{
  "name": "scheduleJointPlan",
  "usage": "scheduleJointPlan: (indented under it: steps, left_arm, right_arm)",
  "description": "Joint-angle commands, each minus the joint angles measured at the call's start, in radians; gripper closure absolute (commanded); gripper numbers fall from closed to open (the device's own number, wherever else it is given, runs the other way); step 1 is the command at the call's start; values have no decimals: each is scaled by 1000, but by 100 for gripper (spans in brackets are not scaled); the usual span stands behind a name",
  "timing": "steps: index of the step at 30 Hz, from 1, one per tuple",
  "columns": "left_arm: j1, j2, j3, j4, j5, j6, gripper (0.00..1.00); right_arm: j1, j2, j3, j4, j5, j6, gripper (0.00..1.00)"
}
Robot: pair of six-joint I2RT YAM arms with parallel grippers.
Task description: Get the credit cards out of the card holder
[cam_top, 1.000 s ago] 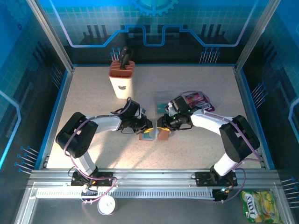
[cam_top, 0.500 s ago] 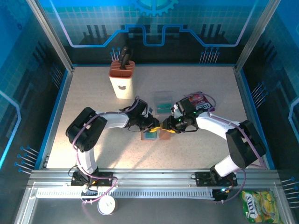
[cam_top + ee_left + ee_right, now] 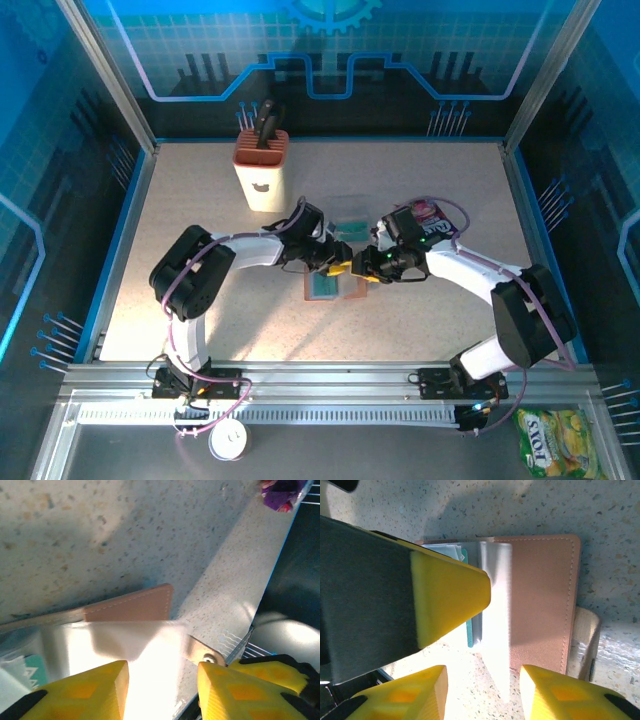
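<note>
1. Top external view, left side: a cream knife block [image 3: 261, 170] with an orange top and dark handles stands near the far-left corner of the bench [image 3: 180, 210], well apart from the other things. Bare surface runs from it to the left edge and the near edge.
2. The left gripper [image 3: 338, 267] reaches in from the left to mid-bench, its tips over the middle of the card holder's far edge. In the left wrist view its jaws [image 3: 161, 690] stand parted and grip nothing. A pale sheet below the gap is too washed out by glare to identify.
3. The credit cards [image 3: 322, 287] show as a teal face on the left half of the holder. A teal edge [image 3: 469, 630] sits under a pale pocket.
4. The card holder [image 3: 350, 290] lies open and flat at mid-bench, its brown leaf [image 3: 540, 600] on the right, with a stitched border and rounded corner. Bare bench borders its near and right edges.
5. A clear tray [image 3: 350, 222] with something teal inside lies just behind the holder, toward the far edge.
6. The right gripper [image 3: 365, 274] comes in from the right, just beside the left gripper. In the right wrist view its jaws [image 3: 482, 695] are parted with nothing between them. One of the left gripper's fingers [image 3: 450, 597] hangs close over the holder's left half.
7. A purple snack packet [image 3: 425, 215] lies right of the tray, partly under the right arm.
8. A green-yellow packet [image 3: 552, 440] lies off the bench, beyond its near-right corner.
</note>
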Motion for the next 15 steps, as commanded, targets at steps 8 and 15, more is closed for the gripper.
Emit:
scheduleJointPlan:
  steps: [8,15]
  left_arm:
    - [0,14,72,-93,22,20,57]
    - [34,-43,29,-113,1,33,59]
  right_arm:
    - [-12,11,61,-27,-23,-6,56]
    - [2,82,105,-1,-65,-1,57]
